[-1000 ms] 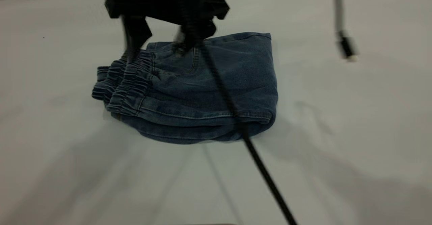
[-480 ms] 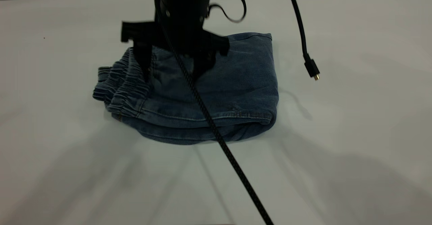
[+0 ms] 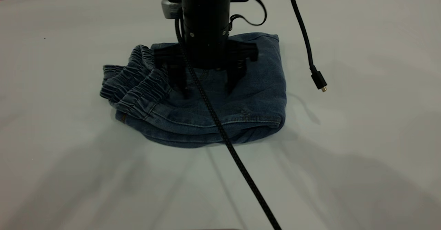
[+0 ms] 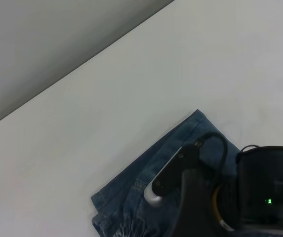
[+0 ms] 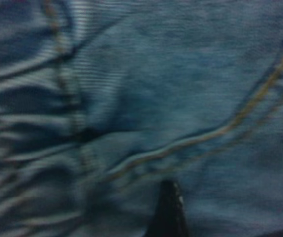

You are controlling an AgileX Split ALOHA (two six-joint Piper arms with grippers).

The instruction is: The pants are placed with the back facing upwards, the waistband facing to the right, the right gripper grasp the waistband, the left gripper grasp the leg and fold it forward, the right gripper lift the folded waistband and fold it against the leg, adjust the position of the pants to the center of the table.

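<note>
Jaws: right gripper is standing spread wide, both fingers pointing straight down and pressing onto the denim, nothing pinched between them.
Right gripper: it is hanging upright over the middle of the pants, its black cylinder body covering part of the far edge; in the left wrist view it is showing a green light.
Left gripper: it is sitting out of sight in every view; its jaws cannot be told. Its wrist camera is looking down from high above at the pants and the other arm.
Pants: they are lying folded into a compact stack near the middle of the table, layers showing along the near edge.
Waistband: the gathered elastic is bunching at the stack's left end, just beside the left finger.
Close view: the right wrist camera is filling with denim, orange stitching curving across it, one dark fingertip resting on the cloth.
Cable: a braided black cable is running from the gripper across the pants toward the near edge.
Plug: a second cable is dangling a loose plug above the table, right of the pants.
</note>
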